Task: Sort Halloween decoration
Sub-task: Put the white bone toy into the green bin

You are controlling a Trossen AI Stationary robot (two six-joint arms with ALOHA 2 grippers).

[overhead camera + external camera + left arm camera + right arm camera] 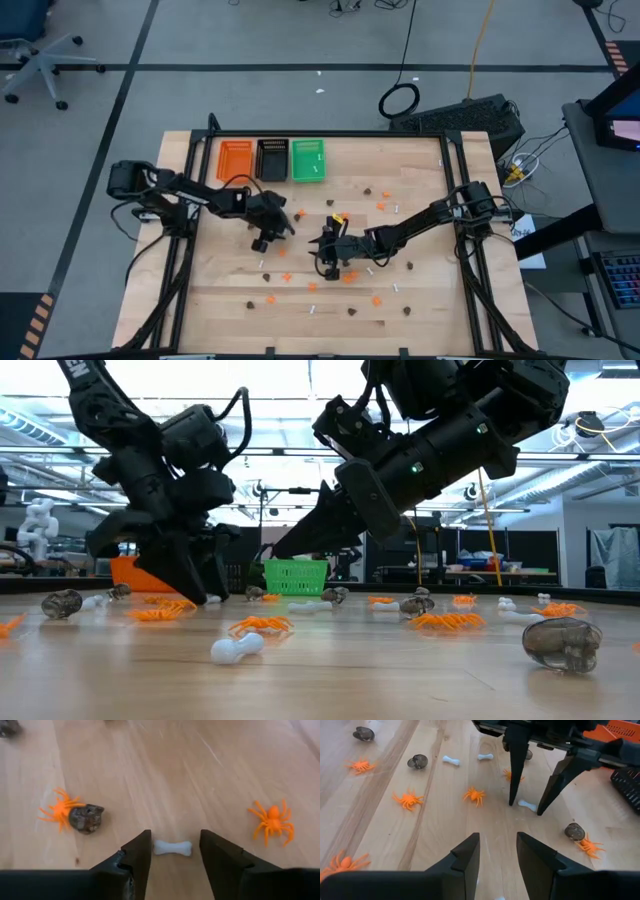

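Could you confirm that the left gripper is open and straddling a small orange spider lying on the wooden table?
Not quite: the left gripper is open and straddling a white bone, not a spider, as the left wrist view shows. The nearest orange spider lies off to one side on the table.

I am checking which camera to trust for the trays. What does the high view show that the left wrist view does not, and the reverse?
Only the high view shows the orange, black and green plastic trays and the right gripper.

Only the left wrist view shows the small white bone lying between the open left gripper fingers, unheld.

Both show the wooden table and scattered orange spiders.
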